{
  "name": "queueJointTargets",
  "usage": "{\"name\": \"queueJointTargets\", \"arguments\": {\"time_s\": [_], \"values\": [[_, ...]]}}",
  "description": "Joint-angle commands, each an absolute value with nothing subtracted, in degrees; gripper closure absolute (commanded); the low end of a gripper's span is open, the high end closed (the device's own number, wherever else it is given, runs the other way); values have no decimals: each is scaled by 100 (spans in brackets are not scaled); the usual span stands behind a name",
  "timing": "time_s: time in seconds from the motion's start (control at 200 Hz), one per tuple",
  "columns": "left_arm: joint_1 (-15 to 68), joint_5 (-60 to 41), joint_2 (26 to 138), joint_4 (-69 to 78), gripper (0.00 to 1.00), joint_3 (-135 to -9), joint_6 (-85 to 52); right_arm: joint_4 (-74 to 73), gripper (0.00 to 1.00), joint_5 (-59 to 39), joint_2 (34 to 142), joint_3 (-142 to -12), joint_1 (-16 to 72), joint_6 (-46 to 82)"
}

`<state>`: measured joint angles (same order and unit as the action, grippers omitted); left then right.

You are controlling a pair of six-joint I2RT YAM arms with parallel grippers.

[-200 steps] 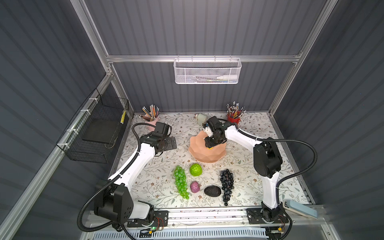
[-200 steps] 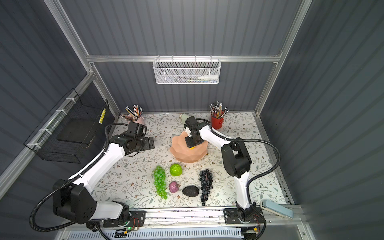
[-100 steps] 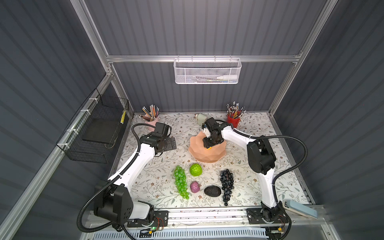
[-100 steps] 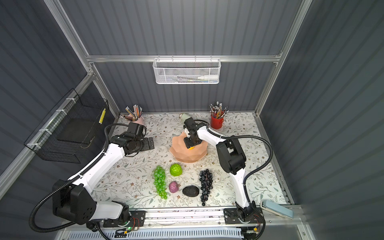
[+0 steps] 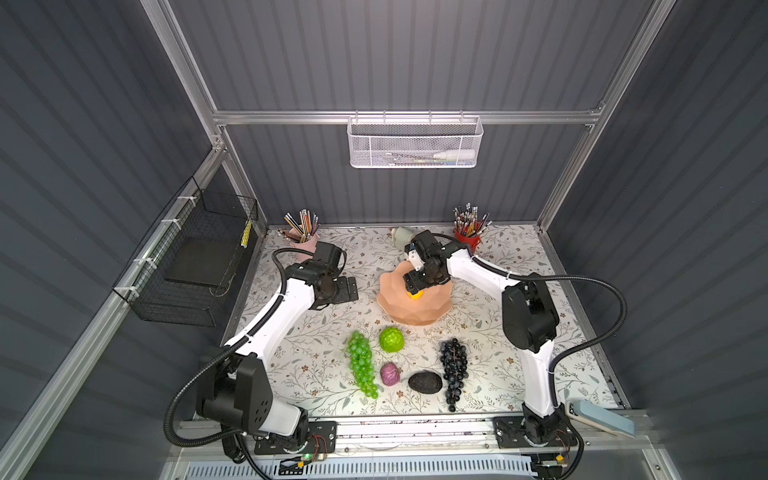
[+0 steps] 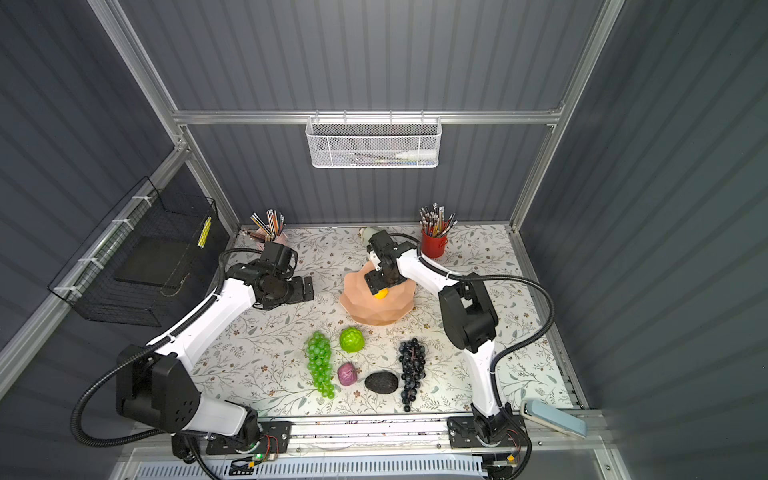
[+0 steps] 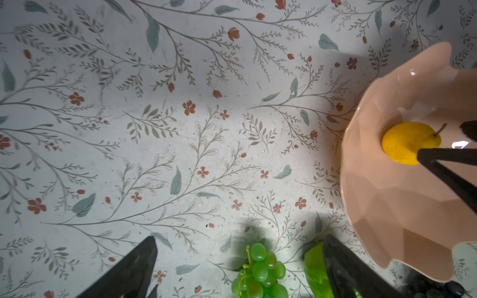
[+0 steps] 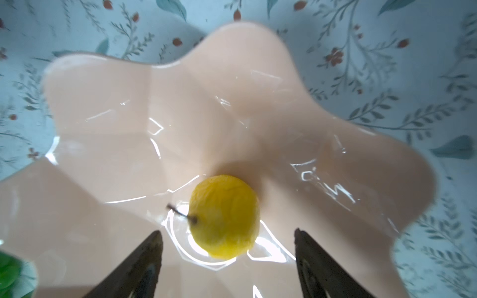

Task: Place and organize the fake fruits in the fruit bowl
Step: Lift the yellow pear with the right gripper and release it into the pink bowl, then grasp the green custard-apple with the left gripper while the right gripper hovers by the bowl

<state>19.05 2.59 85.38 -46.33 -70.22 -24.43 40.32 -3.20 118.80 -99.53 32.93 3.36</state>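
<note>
Nearest the front edge of the floral tabletop (image 5: 478, 332), four of the fake fruits lie in a loose row: the green grape bunch (image 5: 361, 370), the purple lump (image 5: 390, 374), the black avocado (image 5: 424, 381) and the dark grape bunch (image 5: 454, 370). The lump lies just beside the green bunch. The bumpy green ball (image 5: 391, 340) sits just behind them, between the row and the fruit bowl (image 5: 415, 316).

The yellow lemon (image 8: 224, 216) rests on the glossy floor of the bowl, stem to one side. The right fingers (image 8: 139, 265) are spread apart inside the bowl, one on each side of the lemon. The right wrist view shows a gap at both sides, so the fruit is released and nothing is grasped.

The left fingers (image 7: 136, 268) are spread wide and empty. They hover over bare tabletop just beside the bowl, and the green grapes and green ball show between their tips in the left wrist view.

Farther back stand the pink pencil cup (image 5: 305, 241) and the red pencil cup (image 5: 467, 239). A yellow tag (image 5: 247, 233) hangs on the black wire basket (image 5: 195, 266) at the left wall, its print too small to read. The same goes for the labels on the items in the white mesh basket (image 5: 415, 143) on the back rail.
</note>
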Motion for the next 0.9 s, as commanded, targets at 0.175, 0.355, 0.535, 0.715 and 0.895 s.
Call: {"name": "queueJointTargets", "arguments": {"time_s": [0.175, 0.355, 0.535, 0.715, 0.895], "values": [[2393, -1314, 9207, -4963, 0, -7457, -1983, 3815, 16, -181, 9837, -8802, 3262, 505], [3328, -1121, 9743, -5050, 1, -7633, -2077, 3448, 15, -118, 8936, -7570, 3075, 802], [3971, -745, 10142, -5214, 1, -7606, -2230, 2988, 13, -166, 8404, -6745, 2927, 1009], [4305, -289, 10428, -5359, 1, -7672, -2344, 2741, 13, -191, 8254, -6560, 2919, 1066], [4366, -397, 10638, -5129, 4, -7593, -2360, 2727, 12, -194, 8262, -6583, 2922, 1040]]}}
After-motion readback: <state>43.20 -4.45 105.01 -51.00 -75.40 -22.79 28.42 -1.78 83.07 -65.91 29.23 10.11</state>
